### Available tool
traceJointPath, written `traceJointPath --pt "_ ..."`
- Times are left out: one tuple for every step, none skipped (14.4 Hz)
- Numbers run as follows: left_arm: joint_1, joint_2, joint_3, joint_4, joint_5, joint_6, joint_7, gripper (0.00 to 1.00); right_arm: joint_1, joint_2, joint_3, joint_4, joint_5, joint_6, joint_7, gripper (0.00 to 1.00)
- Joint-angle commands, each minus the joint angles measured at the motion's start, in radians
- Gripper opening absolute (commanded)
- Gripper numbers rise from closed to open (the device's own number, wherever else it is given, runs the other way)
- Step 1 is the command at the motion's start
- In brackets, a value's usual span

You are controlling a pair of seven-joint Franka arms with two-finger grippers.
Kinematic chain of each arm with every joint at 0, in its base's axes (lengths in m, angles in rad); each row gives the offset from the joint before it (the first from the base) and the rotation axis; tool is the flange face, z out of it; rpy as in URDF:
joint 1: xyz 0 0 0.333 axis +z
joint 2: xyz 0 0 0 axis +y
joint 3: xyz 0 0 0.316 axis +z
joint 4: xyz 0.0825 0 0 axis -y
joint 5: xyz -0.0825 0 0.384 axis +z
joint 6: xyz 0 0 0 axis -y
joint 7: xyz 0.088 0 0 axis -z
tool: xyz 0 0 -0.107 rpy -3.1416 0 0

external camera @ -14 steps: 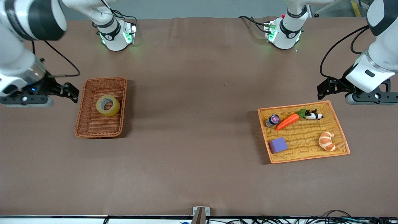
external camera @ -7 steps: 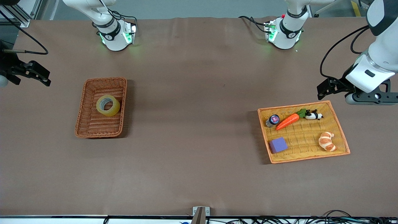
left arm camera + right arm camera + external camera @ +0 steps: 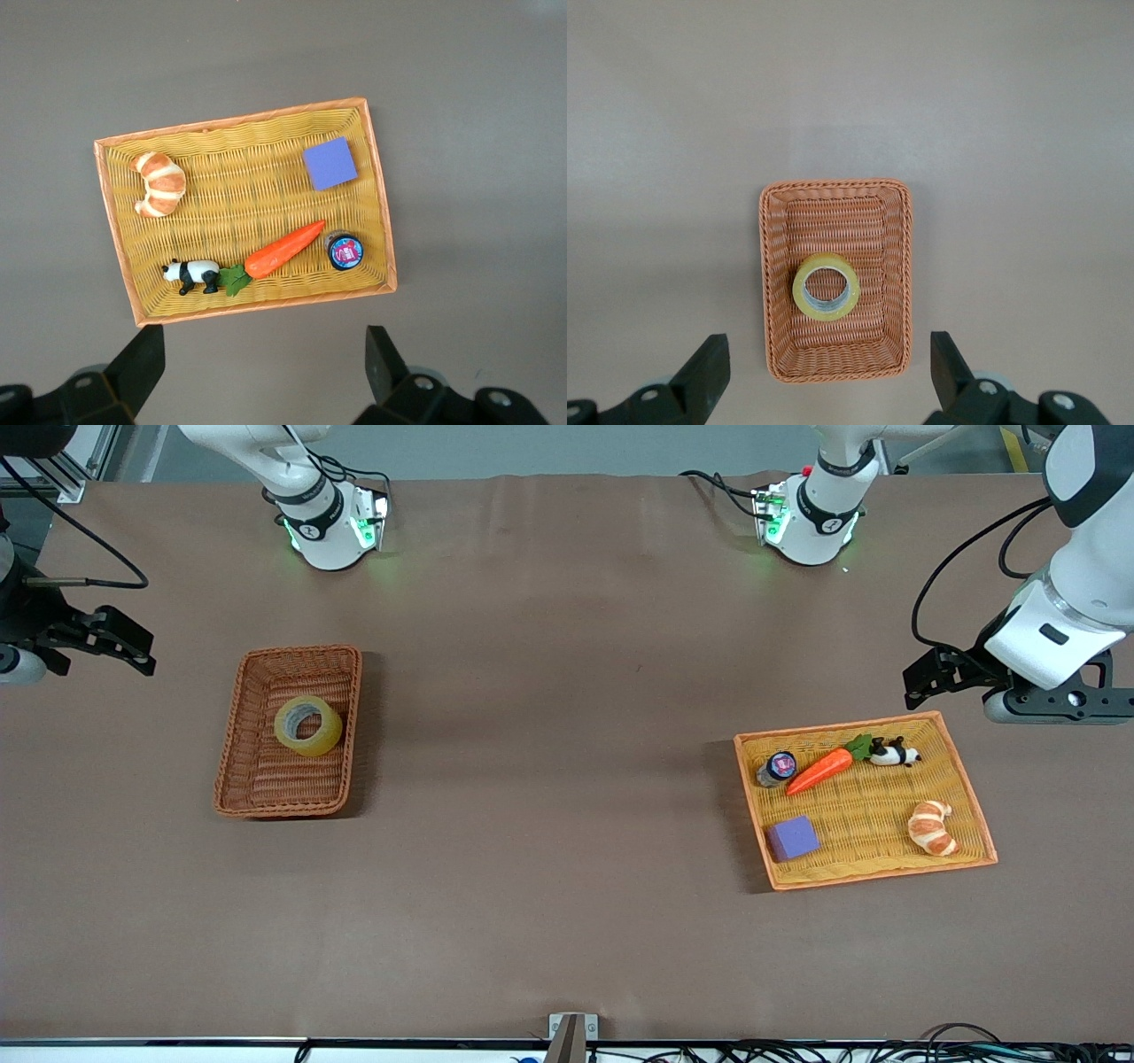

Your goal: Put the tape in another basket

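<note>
Tape roll lying flat in the deep brown basket, both hands spread and empty.

The tape rests in the basket; it looks light, stiff and slick, best pinched across its wall. Right hand hovers beside the basket; left hand waits near the yellow tray.

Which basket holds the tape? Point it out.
The deep reddish-brown basket toward the right arm's end holds the tape, alone. The flat yellow tray holds a carrot, croissant and other items, no tape.
</note>
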Motion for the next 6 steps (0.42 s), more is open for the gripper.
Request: traceJointPath --pt "-0.001 -0.007 -0.002 0.003 0.013 -0.012 -0.007 1.0 0.005 0.001 -0.01 0.018 0.019 -0.018 -0.037 1.0" --pt "-0.001 -0.005 -0.003 0.003 0.013 -0.012 -0.007 1.0 0.008 0.001 -0.019 0.015 0.022 -0.015 -0.037 1.0" --pt "-0.001 -0.005 -0.003 0.003 0.013 -0.012 -0.007 1.0 0.014 0.001 -0.021 0.014 0.022 -0.014 -0.037 1.0" --pt "-0.001 -0.007 -0.003 0.003 0.013 -0.012 -0.007 1.0 0.016 0.001 -0.021 0.013 0.022 -0.005 -0.037 1.0" --pt "-0.001 -0.007 -0.003 0.003 0.013 -0.012 -0.007 1.0 0.017 0.002 -0.021 0.013 0.022 -0.001 -0.037 1.0" --pt "-0.001 -0.007 -0.003 0.003 0.013 -0.012 -0.007 1.0 0.022 0.001 -0.021 0.012 0.025 -0.004 -0.037 1.0"
